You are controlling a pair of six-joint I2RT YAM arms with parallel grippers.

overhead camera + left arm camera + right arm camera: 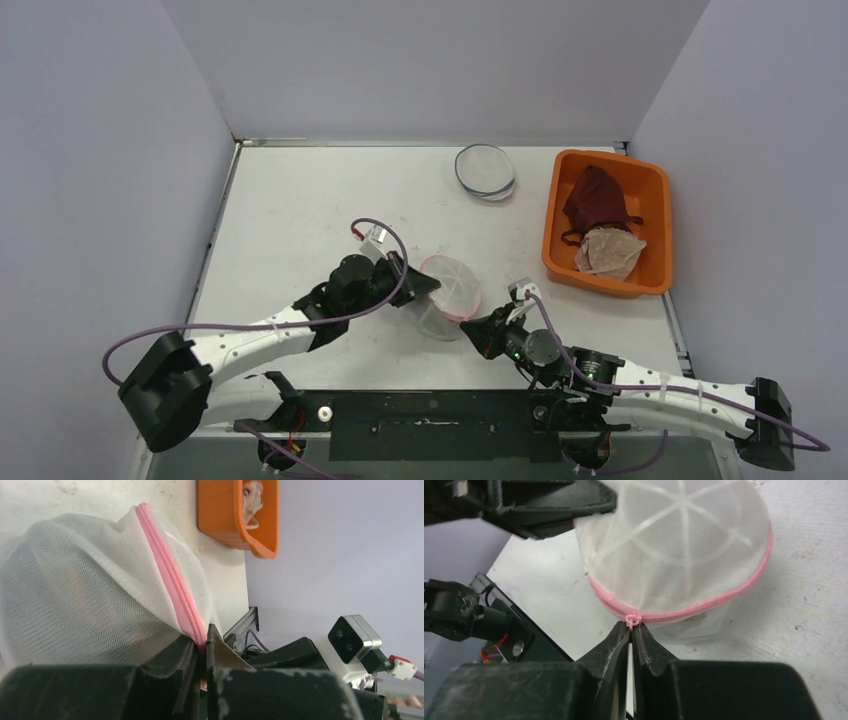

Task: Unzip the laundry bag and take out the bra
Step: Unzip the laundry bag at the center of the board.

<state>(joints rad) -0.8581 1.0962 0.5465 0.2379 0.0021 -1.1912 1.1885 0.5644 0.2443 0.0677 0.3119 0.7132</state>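
Observation:
A round white mesh laundry bag (pixel 448 290) with a pink zipper (pixel 170 582) is held up off the table between the two arms. My left gripper (pixel 204 641) is shut on the bag's zipper seam at its left side. My right gripper (pixel 631 626) is shut on the small pink zipper pull (pixel 632 617) at the bag's near edge. The zipper (pixel 704 602) runs closed around the bag's rim. The mesh (pixel 674 545) shows white ribs and a pale shape inside; the bra itself cannot be made out.
An orange bin (pixel 655 215) at the right holds a dark red garment (pixel 595 200) and a beige one (pixel 610 250). A second round mesh bag (pixel 485 170) lies at the back. Walls close in the table on three sides.

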